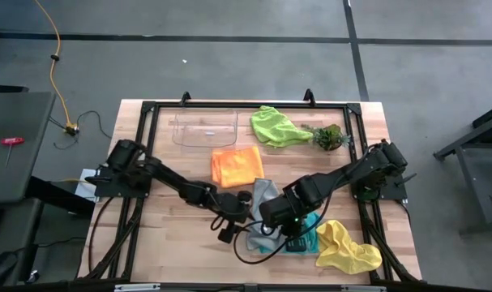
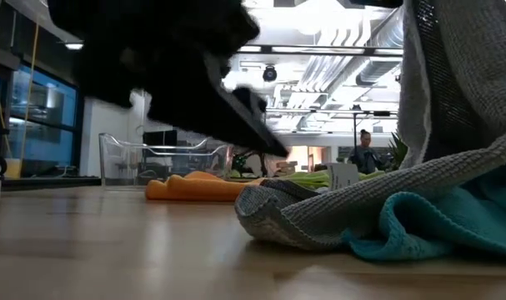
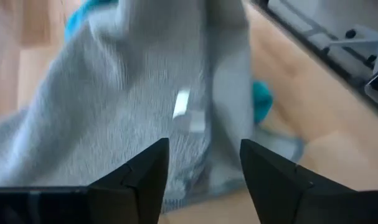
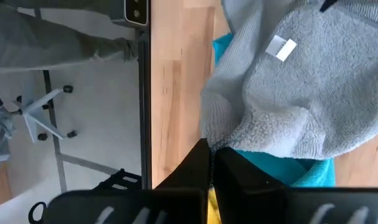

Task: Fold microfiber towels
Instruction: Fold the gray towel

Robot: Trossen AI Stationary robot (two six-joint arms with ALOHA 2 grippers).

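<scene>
The grey towel (image 1: pixel 262 195) lies near the table's middle front, partly on the teal towel (image 1: pixel 304 242). My right gripper (image 4: pixel 210 154) is shut on the grey towel and holds one part of it up (image 2: pixel 440 75). My left gripper (image 3: pixel 204 163) stands open, low over the table, just left of the grey towel (image 3: pixel 145 93); the cloth fills the view past its fingers. The yellow towel (image 1: pixel 347 247) lies crumpled at the front right. The orange towel (image 1: pixel 236 165) lies folded mid-table, and the lime green towel (image 1: pixel 276 127) lies at the back. My right gripper pinches an edge of the grey towel (image 4: pixel 208 132) between its two shut fingers, coming slanting down from the table's right. That part is raised and the cloth hangs slack below it. The towel's lower folds (image 2: pixel 319 212) rest on the teal towel and on the table.
A clear plastic tray (image 1: pixel 203 128) stands at the back left, and a leafy plant sprig (image 1: pixel 331 136) lies beside the lime green towel. A black frame (image 1: pixel 229 105) rims the tabletop. Bare wood shows at the front left.
</scene>
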